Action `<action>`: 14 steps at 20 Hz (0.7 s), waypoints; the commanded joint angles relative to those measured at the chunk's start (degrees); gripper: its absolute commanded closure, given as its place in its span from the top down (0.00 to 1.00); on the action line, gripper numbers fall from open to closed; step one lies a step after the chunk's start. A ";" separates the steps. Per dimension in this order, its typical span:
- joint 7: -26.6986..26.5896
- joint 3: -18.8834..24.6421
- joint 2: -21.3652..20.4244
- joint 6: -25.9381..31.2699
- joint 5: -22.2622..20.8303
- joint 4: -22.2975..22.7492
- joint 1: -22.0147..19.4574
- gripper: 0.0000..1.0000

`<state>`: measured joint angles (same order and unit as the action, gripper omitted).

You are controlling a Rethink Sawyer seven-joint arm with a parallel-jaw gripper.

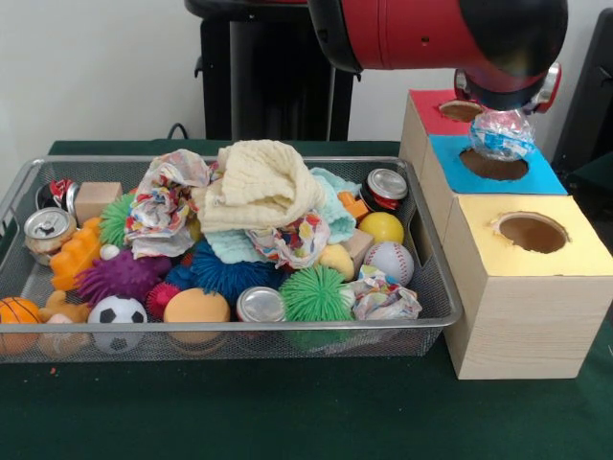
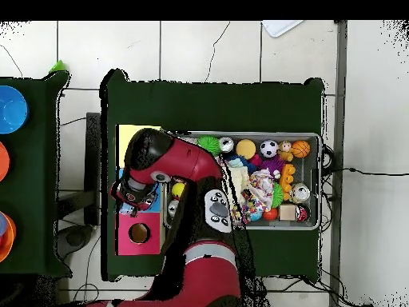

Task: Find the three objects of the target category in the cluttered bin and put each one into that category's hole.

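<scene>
— Blue and silver, a crumpled wrapper [image 1: 502, 134] hangs in the air directly above the hole [image 1: 493, 165] of the blue-topped box [image 1: 551, 179], pinched from above by the gripper [image 1: 502, 113] of the red and black arm [image 1: 421, 34]. What can spoil the drop?

— The aim, mostly. The wrapper looks nearly as wide as the hole beneath it, and it sits slightly toward the side of the blue-topped box that meets the red-topped box [image 1: 428, 117]. Released off-centre, it could catch the rim and rest on the blue top, or roll to a neighbouring box.

— Is the hold secure?

— The jaws appear closed on the wrapper, since nothing else supports it, though the arm's bulk hides the contact. Crinkled film is light and springy; it may cling to a finger on opening instead of falling clean.

— And on the other side of the blue-topped box?

— The yellow-topped box [image 1: 575, 254] stands against it, its own hole [image 1: 533, 232] open: a wrong home if the wrapper bounces that way.

— Anything left to find?

— Beside the blue-topped box, the wire bin [image 1: 450, 309] holds crumpled papers [image 1: 381, 297] among balls, cans and cloths. Those under the cloths may be hard to reach.
</scene>
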<state>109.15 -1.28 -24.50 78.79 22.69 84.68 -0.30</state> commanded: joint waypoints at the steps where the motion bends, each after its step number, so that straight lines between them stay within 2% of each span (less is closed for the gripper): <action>1: 13.79 0.30 3.86 5.82 -2.85 -1.85 -1.52 0.00; 14: 14.18 -0.40 3.29 5.48 -3.93 -2.49 -1.15 0.00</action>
<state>109.15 -1.51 -23.14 80.87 20.52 84.17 -0.34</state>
